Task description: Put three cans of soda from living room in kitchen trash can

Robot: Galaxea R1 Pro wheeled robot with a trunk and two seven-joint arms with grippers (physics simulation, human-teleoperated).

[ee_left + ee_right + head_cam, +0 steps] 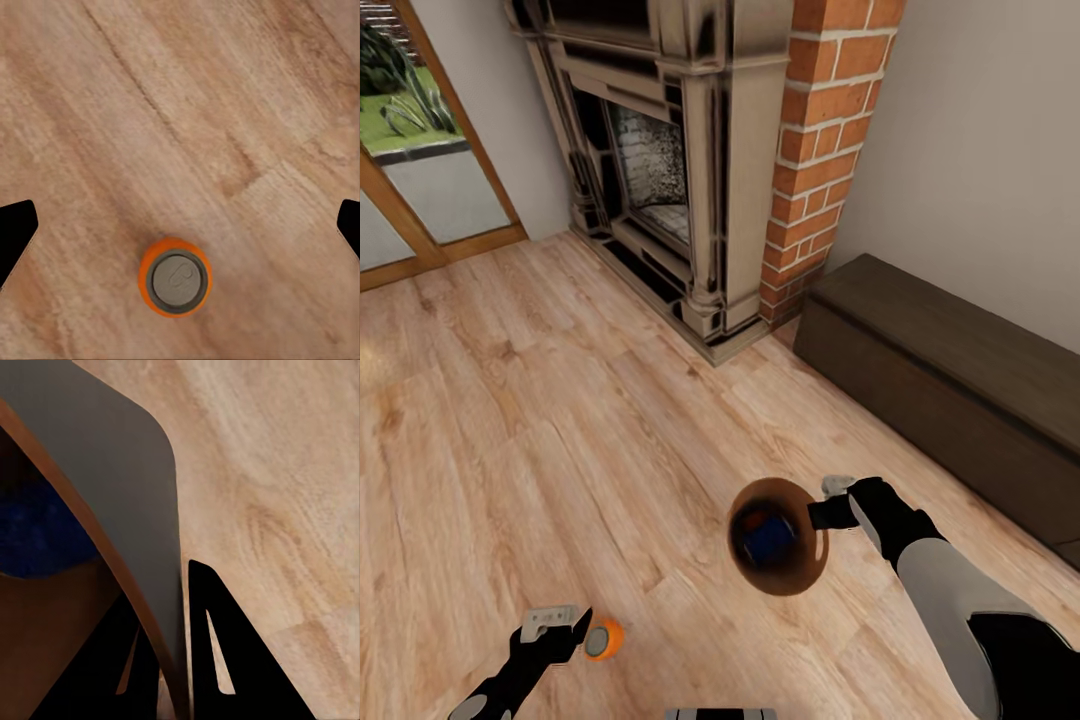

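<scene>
An orange can of soda (603, 638) stands upright on the wood floor. My left gripper (572, 630) hovers above it. In the left wrist view the can (175, 277) sits below and between the widely spread fingers of the open gripper (180, 225), touching neither. My right gripper (822, 512) is shut on the rim of the round brown tash can (812, 565), which it holds tilted above the floor. A blue can (768, 535) lies inside it. In the right wrist view the two fingers clamp the bin's wall (112, 472), with the blue can (37, 532) in the dark inside.
A brick fireplace (690, 180) stands ahead. A long dark brown bench (950, 380) runs along the right wall. Wood-framed glass doors (420, 170) are at the far left. Light plank floor (560, 420) spreads between them.
</scene>
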